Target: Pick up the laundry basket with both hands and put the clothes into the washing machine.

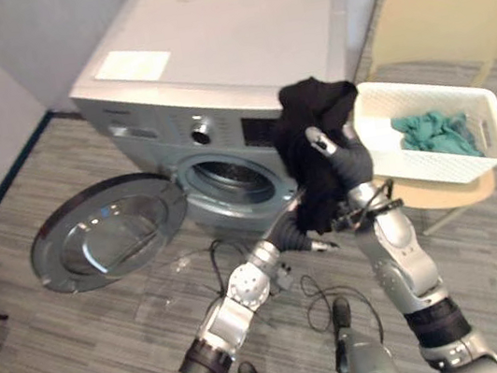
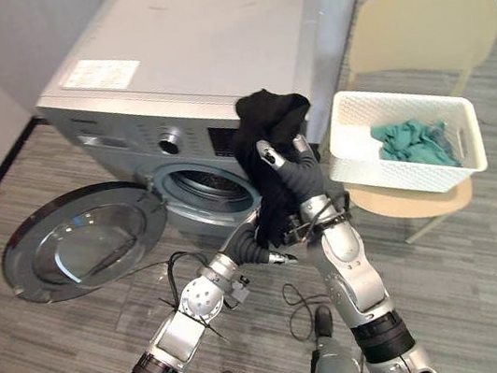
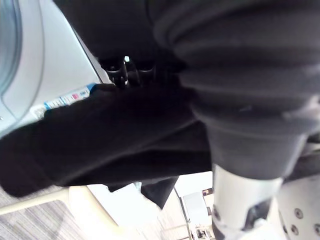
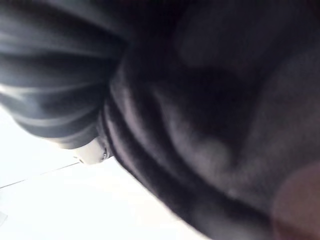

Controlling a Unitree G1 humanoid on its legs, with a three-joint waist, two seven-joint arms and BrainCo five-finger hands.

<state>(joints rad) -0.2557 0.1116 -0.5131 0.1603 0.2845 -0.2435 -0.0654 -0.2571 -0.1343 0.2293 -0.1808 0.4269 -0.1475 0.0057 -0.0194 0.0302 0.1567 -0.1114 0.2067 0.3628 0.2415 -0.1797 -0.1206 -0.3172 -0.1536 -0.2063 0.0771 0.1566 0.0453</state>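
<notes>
A black garment (image 1: 311, 105) hangs in the air in front of the grey washing machine (image 1: 204, 23), just right of its round drum opening (image 1: 233, 178). My right hand (image 1: 347, 163) is raised and shut on the garment, which drapes over and below it. My left hand (image 1: 291, 229) reaches in from the lower left to the garment's bottom edge and is open and mostly in view. The white laundry basket (image 1: 435, 166) stands on a beige chair (image 1: 445, 23) to the right, with a teal garment (image 1: 434, 133) lying in it.
The machine's round door (image 1: 109, 229) is swung wide open to the left, low over the grey striped floor. A grey wall runs along the left side. The chair stands close against the machine's right side.
</notes>
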